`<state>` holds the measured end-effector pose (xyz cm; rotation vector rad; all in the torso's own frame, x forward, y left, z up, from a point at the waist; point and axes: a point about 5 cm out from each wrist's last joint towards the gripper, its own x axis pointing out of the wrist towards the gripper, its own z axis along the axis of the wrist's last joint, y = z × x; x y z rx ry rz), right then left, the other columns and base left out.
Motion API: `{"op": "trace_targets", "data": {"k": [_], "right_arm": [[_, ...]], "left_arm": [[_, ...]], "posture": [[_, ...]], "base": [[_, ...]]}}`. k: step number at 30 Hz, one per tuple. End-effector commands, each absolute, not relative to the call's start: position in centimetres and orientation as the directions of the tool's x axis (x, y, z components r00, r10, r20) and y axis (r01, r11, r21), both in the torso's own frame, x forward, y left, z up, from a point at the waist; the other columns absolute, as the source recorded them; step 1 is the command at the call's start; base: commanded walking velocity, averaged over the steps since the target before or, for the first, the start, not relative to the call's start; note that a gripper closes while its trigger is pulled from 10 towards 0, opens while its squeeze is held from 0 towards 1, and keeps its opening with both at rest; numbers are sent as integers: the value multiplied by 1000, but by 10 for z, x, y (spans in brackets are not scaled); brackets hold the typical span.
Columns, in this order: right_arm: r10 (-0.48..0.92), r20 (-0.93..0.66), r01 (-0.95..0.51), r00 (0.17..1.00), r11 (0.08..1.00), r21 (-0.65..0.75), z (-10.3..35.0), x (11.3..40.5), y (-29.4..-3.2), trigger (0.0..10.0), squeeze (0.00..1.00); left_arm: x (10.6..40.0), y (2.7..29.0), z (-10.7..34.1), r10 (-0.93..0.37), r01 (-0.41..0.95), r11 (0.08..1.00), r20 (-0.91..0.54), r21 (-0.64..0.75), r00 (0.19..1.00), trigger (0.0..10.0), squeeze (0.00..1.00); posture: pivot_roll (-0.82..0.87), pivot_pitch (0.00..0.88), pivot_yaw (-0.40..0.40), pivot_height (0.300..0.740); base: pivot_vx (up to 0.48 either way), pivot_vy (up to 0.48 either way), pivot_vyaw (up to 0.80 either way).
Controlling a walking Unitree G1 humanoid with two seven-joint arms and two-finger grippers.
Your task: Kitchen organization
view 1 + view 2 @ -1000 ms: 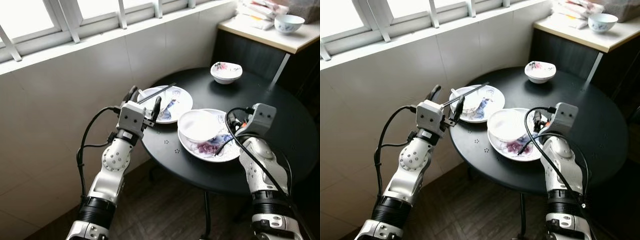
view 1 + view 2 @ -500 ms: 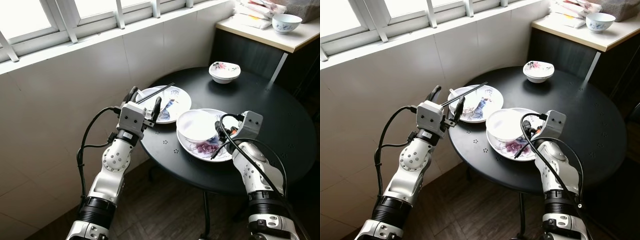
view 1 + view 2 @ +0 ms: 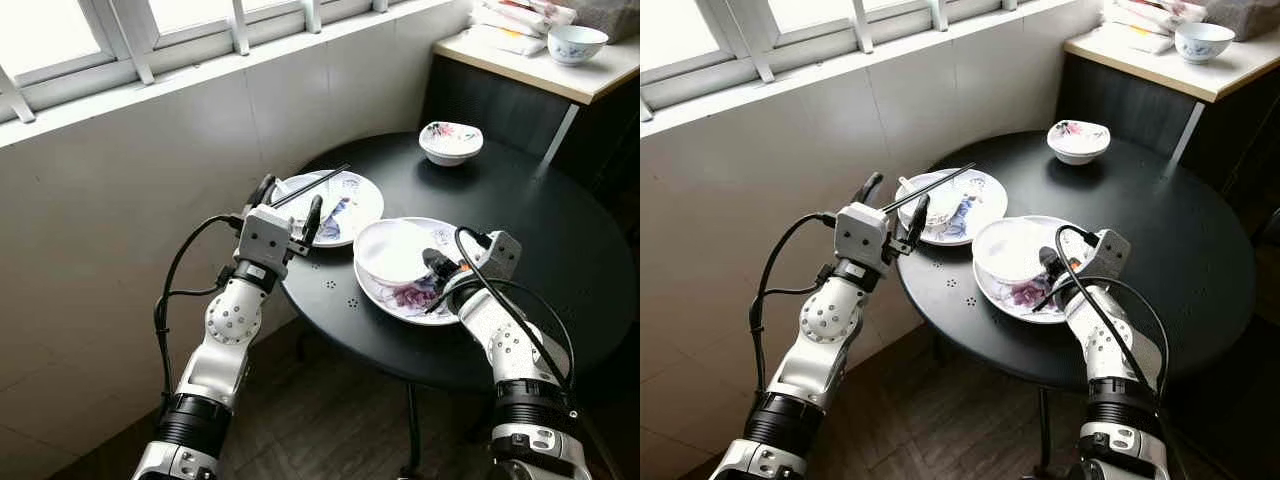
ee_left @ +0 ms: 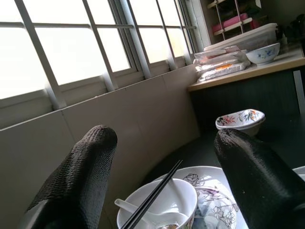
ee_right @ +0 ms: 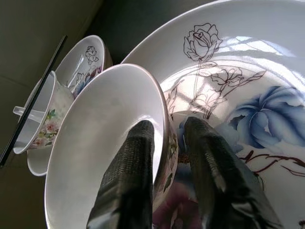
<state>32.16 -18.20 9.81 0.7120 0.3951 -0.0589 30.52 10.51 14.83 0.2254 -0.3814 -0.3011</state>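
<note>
Left eye view: Showed a round black table (image 3: 560, 240) beside a tiled wall under a window (image 3: 120, 30). Carried, near its wall-side edge, a floral plate (image 3: 355, 200) holding a small bowl (image 3: 292, 196) with a white spoon and black chopsticks (image 3: 310, 186) laid across the rim. Carried, just beside that plate toward the table's centre, a large floral plate (image 3: 400, 298) with a white bowl (image 3: 392, 250) standing on it. Held a further floral bowl (image 3: 451, 142) near the table's far edge, well apart from both plates. Placed the left claw (image 3: 288, 205) at the table's wall-side edge, next to the small bowl, fingers spread and touching nothing. Placed the right claw (image 3: 436, 266) at the white bowl's rim, over the large plate.

Right eye view: Repeated the same layout. Showed a side counter (image 3: 1200, 70) beyond the table with a blue-patterned bowl (image 3: 1198, 40) and stacked packets.

Left wrist view: Showed both black fingers (image 4: 78, 181) wide apart, with the small bowl, its spoon and the chopsticks (image 4: 152, 198) between them and beyond the tips. Showed the far floral bowl (image 4: 240, 121) farther back on the table.

Right wrist view: Showed the right claw (image 5: 167, 143) astride the white bowl's wall, not yet pinching it: one finger inside the rim, the other outside, just clear of the floral side. Showed the bowl standing on the large floral plate (image 5: 248, 71).
</note>
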Motion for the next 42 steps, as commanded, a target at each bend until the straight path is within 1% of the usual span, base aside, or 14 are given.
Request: {"op": "trace_targets", "data": {"k": [1, 17, 18, 19, 20, 21, 22, 28, 29, 30, 31, 39, 40, 42], "right_arm": [[112, -395, 205, 912, 710, 674, 97, 324, -178, 0, 0], [97, -400, 225, 911, 695, 683, 100, 325, -180, 0, 0], [78, -401, 237, 913, 698, 676, 100, 326, -182, 6902, 0], [64, -400, 244, 914, 701, 670, 101, 326, -184, 6902, 0], [33, -397, 261, 917, 702, 663, 101, 327, -188, 10000, 275], [33, -397, 261, 917, 702, 663, 101, 327, -188, 10000, 275], [16, -395, 271, 919, 701, 659, 102, 327, -190, 10000, 1000], [-34, -440, 342, 897, 684, 644, 97, 327, -198, 10000, 1000], [-27, -447, 346, 894, 676, 650, 96, 327, -197, 10000, 576], [-23, -451, 348, 892, 671, 655, 95, 327, -196, 10000, 576], [-8, -450, 342, 893, 664, 666, 94, 327, -195, 10000, 0], [25, -431, 313, 902, 650, 693, 96, 328, -190, 10000, 0], [38, -433, 304, 901, 656, 691, 95, 328, -188, 0, 0], [44, -439, 305, 897, 659, 687, 94, 327, -186, 0, 0]], "left_arm": [[306, 105, 147, -332, 245, 927, 319, 283, 888, 10000, 0], [307, 106, 146, -334, 246, 925, 311, 291, 890, 10000, 0], [307, 106, 146, -335, 246, 925, 311, 291, 890, 10000, 0], [307, 106, 146, -335, 246, 924, 311, 291, 890, 10000, 0], [307, 106, 146, -335, 247, 924, 310, 292, 890, 10000, 0], [307, 106, 146, -335, 247, 924, 310, 292, 890, 10000, 0], [307, 106, 146, -336, 247, 924, 310, 292, 890, 10000, 0], [307, 106, 146, -334, 246, 924, 311, 292, 890, 10000, 0], [307, 106, 146, -335, 246, 924, 311, 292, 889, 10000, 0], [307, 106, 146, -335, 246, 924, 311, 292, 889, 10000, 0], [307, 106, 146, -336, 247, 924, 310, 292, 889, 10000, 0], [308, 106, 146, -337, 248, 923, 309, 294, 889, 10000, 0], [308, 105, 146, -338, 248, 923, 308, 294, 889, 10000, 0], [308, 105, 145, -339, 250, 922, 307, 294, 889, 10000, 0]], "posture": [[-183, 0, 41, 740], [-182, 0, 46, 740], [-182, 0, 46, 740], [-182, 0, 46, 740], [-182, 0, 45, 740], [-182, 0, 45, 740], [-182, 0, 45, 740], [-182, 0, 45, 740], [-182, 0, 45, 740], [-182, 0, 45, 740], [-179, 0, 44, 740], [-179, 0, 44, 740], [-180, 0, 46, 740], [-180, 0, 45, 740]], "base": [[0, 0, 0], [0, 0, 0], [0, 0, 0], [0, 0, 0], [0, 0, 0], [0, 0, 0], [0, 0, 0], [0, 0, 0], [0, 0, 0], [0, 0, 0], [0, 0, 0], [0, 0, 0], [0, 0, 0], [0, 0, 0]]}}
